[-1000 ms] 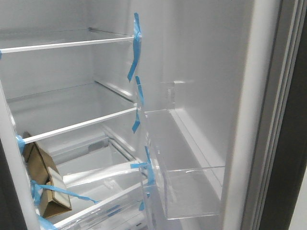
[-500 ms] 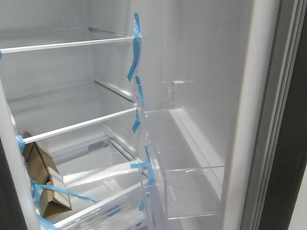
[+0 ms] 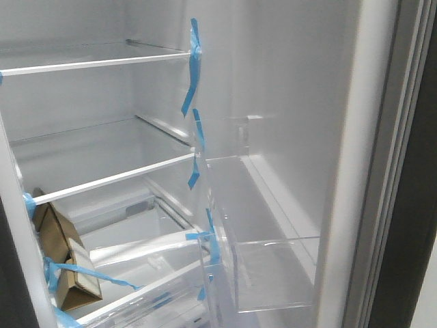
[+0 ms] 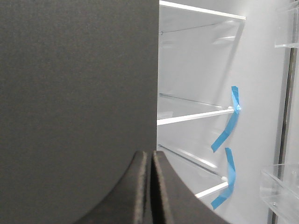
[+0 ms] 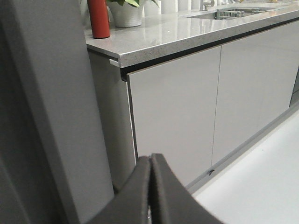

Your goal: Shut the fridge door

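The fridge stands open in the front view. The fridge door (image 3: 293, 102) on the right shows its white inner lining, a clear bin (image 3: 273, 266), blue tape strips (image 3: 193, 68) and a dark grey outer edge (image 3: 410, 239). Neither gripper shows in the front view. In the left wrist view my left gripper (image 4: 150, 156) is shut and empty, its tips against the edge of a matte dark grey slab (image 4: 74, 93), with the fridge shelves beyond. In the right wrist view my right gripper (image 5: 150, 158) is shut and empty beside a grey slab (image 5: 56, 116). I cannot tell whether it touches the slab.
Glass shelves (image 3: 102, 181) and a taped cardboard box (image 3: 65, 263) are inside the fridge. Glossy light grey cabinet doors (image 5: 177, 107) stand under a speckled countertop (image 5: 187, 35) with a red bottle (image 5: 99, 18), a white plant pot (image 5: 125, 14) and a sink (image 5: 243, 11). Pale floor (image 5: 261, 186) lies below.
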### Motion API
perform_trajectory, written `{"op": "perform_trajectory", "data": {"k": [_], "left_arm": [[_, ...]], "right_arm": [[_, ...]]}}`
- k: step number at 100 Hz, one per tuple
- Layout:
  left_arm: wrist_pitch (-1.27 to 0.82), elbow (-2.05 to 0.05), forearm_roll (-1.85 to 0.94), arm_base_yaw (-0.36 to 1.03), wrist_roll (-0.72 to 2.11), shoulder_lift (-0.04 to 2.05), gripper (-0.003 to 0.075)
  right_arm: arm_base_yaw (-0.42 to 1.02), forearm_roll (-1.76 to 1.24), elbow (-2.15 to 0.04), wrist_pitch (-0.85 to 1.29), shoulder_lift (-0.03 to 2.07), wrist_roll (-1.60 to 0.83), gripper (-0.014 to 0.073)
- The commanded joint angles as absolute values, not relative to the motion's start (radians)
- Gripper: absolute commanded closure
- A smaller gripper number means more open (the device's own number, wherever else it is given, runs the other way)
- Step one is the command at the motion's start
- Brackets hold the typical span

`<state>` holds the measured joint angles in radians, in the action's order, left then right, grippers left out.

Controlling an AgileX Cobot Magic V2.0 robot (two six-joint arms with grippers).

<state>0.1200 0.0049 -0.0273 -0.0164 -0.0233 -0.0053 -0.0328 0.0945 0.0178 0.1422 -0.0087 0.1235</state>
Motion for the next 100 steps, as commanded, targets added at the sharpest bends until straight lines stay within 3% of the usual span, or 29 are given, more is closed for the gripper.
{"op": "perform_trajectory", "data": {"k": [1,13,29,100], "left_arm": [[0.192,0.040,-0.030,-0.018,-0.025,-0.028,0.0740],[0.192,0.040,-0.030,-0.018,-0.025,-0.028,0.0740],[0.192,0.040,-0.030,-0.018,-0.025,-0.028,0.0740],[0.192,0.040,-0.030,-0.018,-0.025,-0.028,0.0740]], "right_arm": [[-0.037,0.103,0.036,0.027,-0.031,0.116,0.0666],[-0.037,0.103,0.027,-0.050,-0.029,0.116,0.0666],[-0.037,0.099,-0.049,0.000,0.000,0.116,0.0666],[-0.037,0.088,-0.569,0.064,0.410,0.116,0.0666]]}}
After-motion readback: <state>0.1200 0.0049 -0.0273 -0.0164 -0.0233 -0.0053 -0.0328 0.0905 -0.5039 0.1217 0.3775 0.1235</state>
